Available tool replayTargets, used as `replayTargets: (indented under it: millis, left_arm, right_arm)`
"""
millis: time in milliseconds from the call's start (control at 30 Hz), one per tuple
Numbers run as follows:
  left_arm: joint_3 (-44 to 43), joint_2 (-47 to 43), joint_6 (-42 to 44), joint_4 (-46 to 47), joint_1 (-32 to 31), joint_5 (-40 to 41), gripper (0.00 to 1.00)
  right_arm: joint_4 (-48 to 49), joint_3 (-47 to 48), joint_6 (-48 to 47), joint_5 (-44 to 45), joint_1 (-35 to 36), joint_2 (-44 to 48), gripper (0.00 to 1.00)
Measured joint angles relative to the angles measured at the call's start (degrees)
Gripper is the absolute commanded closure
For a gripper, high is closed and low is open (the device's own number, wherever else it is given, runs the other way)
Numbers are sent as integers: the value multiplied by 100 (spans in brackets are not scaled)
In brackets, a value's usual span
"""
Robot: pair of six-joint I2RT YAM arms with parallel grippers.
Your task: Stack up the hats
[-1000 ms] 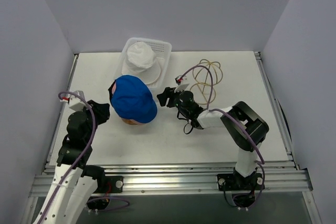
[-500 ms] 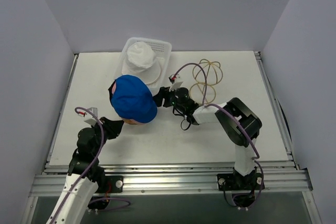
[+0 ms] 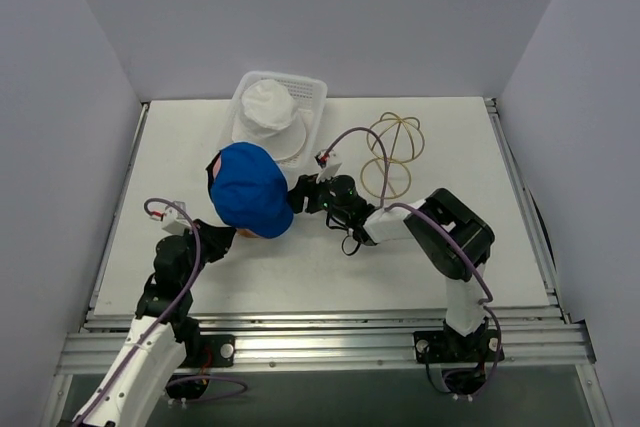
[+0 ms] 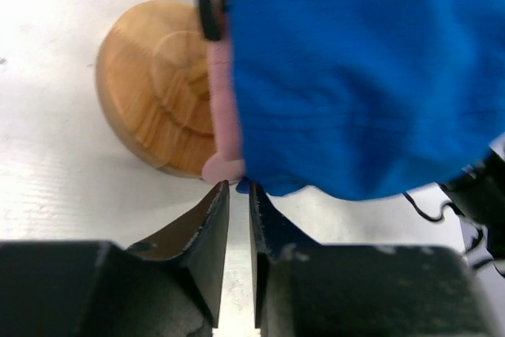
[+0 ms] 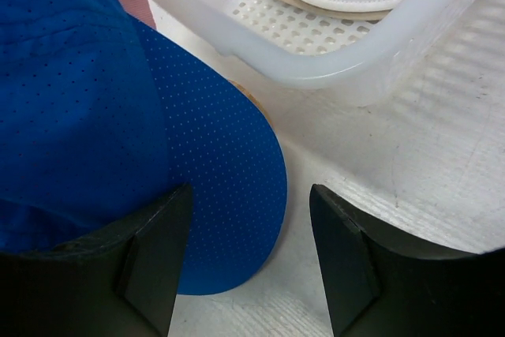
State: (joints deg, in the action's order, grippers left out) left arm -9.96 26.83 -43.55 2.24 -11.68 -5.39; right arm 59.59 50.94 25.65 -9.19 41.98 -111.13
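Observation:
A royal blue cap (image 3: 252,190) sits on top of a pink cap, whose edge (image 4: 221,116) shows under it, on a round wooden stand (image 4: 154,96). An off-white floppy hat (image 3: 268,110) lies in the white mesh basket (image 3: 312,97). My left gripper (image 3: 222,239) is low at the stack's near-left side. Its jaws are almost together and empty, with the tips (image 4: 234,187) just below the pink edge. My right gripper (image 3: 303,197) is open at the cap's right side. The blue brim (image 5: 229,195) lies between its fingers (image 5: 158,234).
A gold wire dome frame (image 3: 392,152) stands to the right of the basket, behind my right arm. The basket's corner (image 5: 316,65) is just beyond my right gripper. Walls close the table at the left, back and right.
My left arm pulled back toward the near edge and lowered, and now points at the stack's base. My right gripper moved left until it reached the blue brim.

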Motion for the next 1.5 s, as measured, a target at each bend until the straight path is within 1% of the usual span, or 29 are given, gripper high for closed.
replayTargets:
  millis: [67, 200, 333, 500, 633, 667, 767, 833, 967, 1067, 1100, 1167, 1267, 1367, 1500]
  left_arm:
    - [-7, 240, -136, -59, 0, 216, 88]
    - [-4, 599, -415, -227, 0, 551, 95]
    - [-4, 610, -693, -247, 0, 758, 98]
    - [-2, 588, -953, -245, 0, 1113, 98]
    - [101, 538, -966, 26, 0, 894, 92]
    - [210, 487, -960, 232, 0, 737, 87]
    - [555, 225, -979, 584, -2, 369, 82]
    - [728, -26, -984, 660, 0, 260, 82]
    - [774, -431, -984, 654, 0, 197, 78]
    - [748, -616, -1182, 315, -2, 525, 89]
    - [719, -603, -1270, 109, -2, 706, 94]
    - [662, -503, -1405, -238, -2, 1056, 97]
    - [527, -133, -1532, -531, 0, 1432, 98]
    - [396, 334, -1604, -538, 0, 1578, 98]
    - [267, 1040, -1644, -315, 0, 1613, 98]
  right_arm:
    - [48, -44, 9, 22, 59, 0, 43]
    - [133, -111, 31, 44, 166, 0, 43]
    - [232, -240, 85, 81, 267, 0, 43]
    - [243, -337, 131, 98, 326, 0, 43]
    - [243, -369, 136, 129, 348, 2, 43]
    - [238, -369, 136, 131, 348, 4, 43]
    - [229, -378, 133, 140, 348, 15, 43]
    - [232, -411, 133, 144, 345, 44, 43]
    - [146, -455, 131, 144, 282, 118, 43]
    - [-96, -350, 131, 149, 160, 144, 44]
    - [-234, -254, 131, 149, 92, 144, 44]
    - [-439, -11, 125, 151, -59, 144, 44]
    - [-627, 455, 92, 151, -229, 103, 44]
    - [-695, 841, 33, 151, -363, -33, 44]
    - [-684, 1270, -24, -2, -442, -463, 44]
